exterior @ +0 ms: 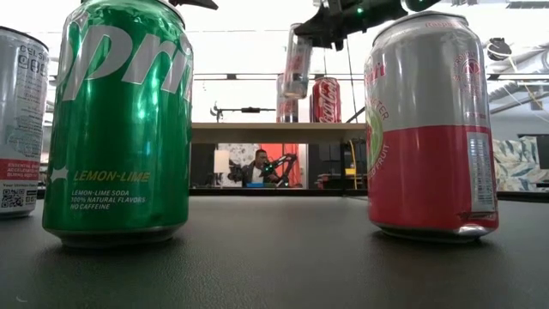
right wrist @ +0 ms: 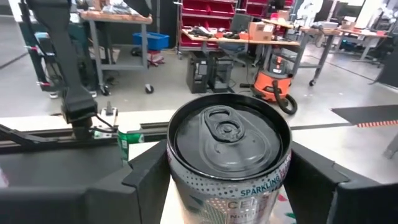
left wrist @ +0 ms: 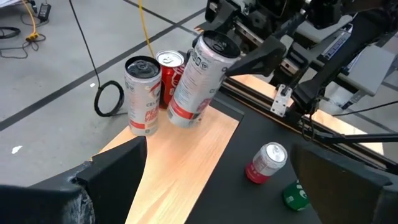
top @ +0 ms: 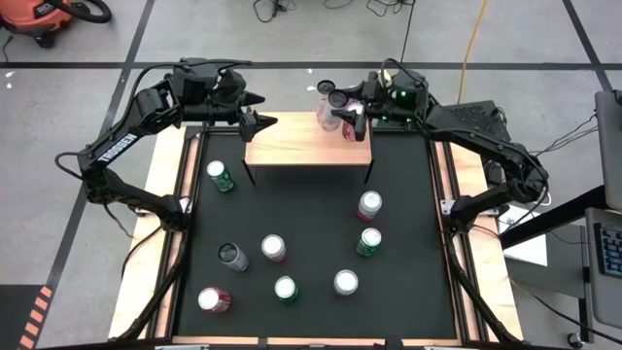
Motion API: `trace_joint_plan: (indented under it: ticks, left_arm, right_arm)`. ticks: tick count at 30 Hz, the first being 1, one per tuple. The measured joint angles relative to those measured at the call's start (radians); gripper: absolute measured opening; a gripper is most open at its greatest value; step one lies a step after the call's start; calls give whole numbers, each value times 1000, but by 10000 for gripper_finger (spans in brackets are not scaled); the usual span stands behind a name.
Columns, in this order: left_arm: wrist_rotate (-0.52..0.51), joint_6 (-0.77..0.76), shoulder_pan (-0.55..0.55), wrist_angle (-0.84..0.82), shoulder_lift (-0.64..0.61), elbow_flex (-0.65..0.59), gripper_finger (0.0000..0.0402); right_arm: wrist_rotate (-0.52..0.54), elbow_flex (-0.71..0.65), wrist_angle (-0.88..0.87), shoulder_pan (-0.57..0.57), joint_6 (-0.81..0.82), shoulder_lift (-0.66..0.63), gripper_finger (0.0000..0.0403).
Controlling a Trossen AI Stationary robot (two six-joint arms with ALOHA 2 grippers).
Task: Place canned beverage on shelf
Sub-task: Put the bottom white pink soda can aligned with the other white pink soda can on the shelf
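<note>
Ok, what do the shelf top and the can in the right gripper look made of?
Shelf: pale wood with visible grain, matte; thin black legs, probably metal. Held can: likely aluminium, with a glossy printed silver-and-red wall and a dark pull-tab lid. The right gripper holds it tilted.

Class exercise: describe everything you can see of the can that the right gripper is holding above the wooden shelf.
The held can is a tall, slim metal can, silver-white with a red band near its base and a dark top with an unopened pull tab. It hangs tilted, clear of the shelf, clamped between the fingers of the right gripper. Two more cans stand just beyond it at the shelf's far corner; only the gripper touches it.
</note>
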Motion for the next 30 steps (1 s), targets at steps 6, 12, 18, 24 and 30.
trace_joint_plan:
  ticks: [6,12,18,24,30]
  left_arm:
    - [-7,2,0,5,0,0,400]
    - [-9,1,0,33,0,0,400]
    - [-11,0,0,32,0,0,400]
    - [-11,1,0,32,0,0,400]
    - [-11,2,0,32,0,0,400]
  right_arm:
    - [-24,0,5,-4,4,26,235]
    - [-59,0,38,5,25,72,235]
    - [-56,1,55,3,8,76,235]
    - [-57,1,45,3,-11,92,235]
    - [-55,2,47,3,-26,109,235]
